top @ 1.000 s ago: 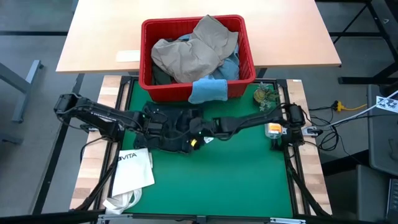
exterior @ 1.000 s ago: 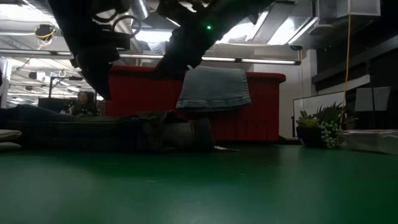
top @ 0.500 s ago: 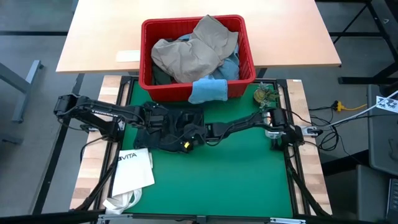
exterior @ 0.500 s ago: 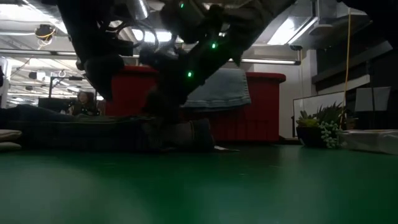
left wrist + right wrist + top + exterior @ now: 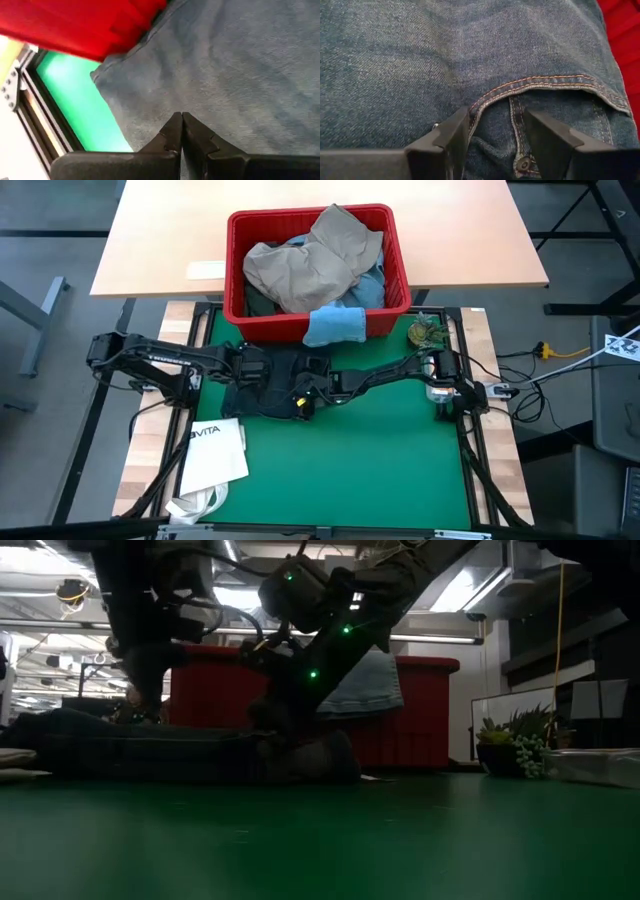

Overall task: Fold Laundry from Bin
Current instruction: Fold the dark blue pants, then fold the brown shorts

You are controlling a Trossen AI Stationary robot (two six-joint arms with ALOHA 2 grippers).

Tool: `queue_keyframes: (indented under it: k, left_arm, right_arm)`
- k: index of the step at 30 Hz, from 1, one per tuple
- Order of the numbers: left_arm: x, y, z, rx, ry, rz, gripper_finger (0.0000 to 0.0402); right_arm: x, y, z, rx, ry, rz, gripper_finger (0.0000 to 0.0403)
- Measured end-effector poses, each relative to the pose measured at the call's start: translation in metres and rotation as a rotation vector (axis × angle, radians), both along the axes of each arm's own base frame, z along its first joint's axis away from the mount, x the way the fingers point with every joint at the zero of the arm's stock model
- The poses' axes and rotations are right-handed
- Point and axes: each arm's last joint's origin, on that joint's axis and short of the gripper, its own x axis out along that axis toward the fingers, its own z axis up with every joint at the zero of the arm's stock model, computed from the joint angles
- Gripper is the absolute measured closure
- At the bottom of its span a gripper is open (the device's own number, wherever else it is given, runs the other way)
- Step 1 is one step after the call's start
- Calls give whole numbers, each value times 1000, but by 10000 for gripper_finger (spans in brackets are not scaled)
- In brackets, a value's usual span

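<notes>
So the green table (image 5: 380,470) has the red bin (image 5: 235,280) parked at its far edge, packed with laundry: a tan piece (image 5: 310,265) heaped on top and a small light blue cloth (image 5: 335,325) drooping over the front rim. Just in front of the bin, a pair of dark jeans (image 5: 262,395) lies folded up on the mat, and both arms are down on it. The left gripper (image 5: 182,131) has its fingers pinched together right on the denim near the jeans' left side, though I can't tell if any fabric is caught between them. The right gripper (image 5: 492,135) stands spread wide, hovering straight over the pocket seam (image 5: 540,82) and a rivet (image 5: 522,164), grabbing nothing. A white tote bag (image 5: 215,450) sits off at the near left corner. What worries me: if those open fingers close on only the top layer at the pocket, the fold could drag crooked and bunch up. The two arms are also really close together, so a sloppy pull might knock them into each other.
</notes>
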Motion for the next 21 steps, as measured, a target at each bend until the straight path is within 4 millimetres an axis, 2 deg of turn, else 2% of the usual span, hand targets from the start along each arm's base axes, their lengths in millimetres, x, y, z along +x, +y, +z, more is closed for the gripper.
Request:
queue_keyframes:
  k: [6, 10, 16, 21]
  left_arm:
    - [-16, 6, -23, -12, 78, 70, 399]
    - [-16, 4, -23, -70, 74, 66, 399]
    - [-1, -4, 7, -101, -24, -51, 399]
    - [14, -9, 39, -114, -124, -139, 399]
  right_arm:
    - [0, 1, 3, 25, -2, 30, 212]
    - [-5, 2, 22, 27, -6, 88, 212]
    - [-18, 5, 78, 20, -86, 175, 212]
    - [-41, 12, 120, 3, -78, 234, 212]
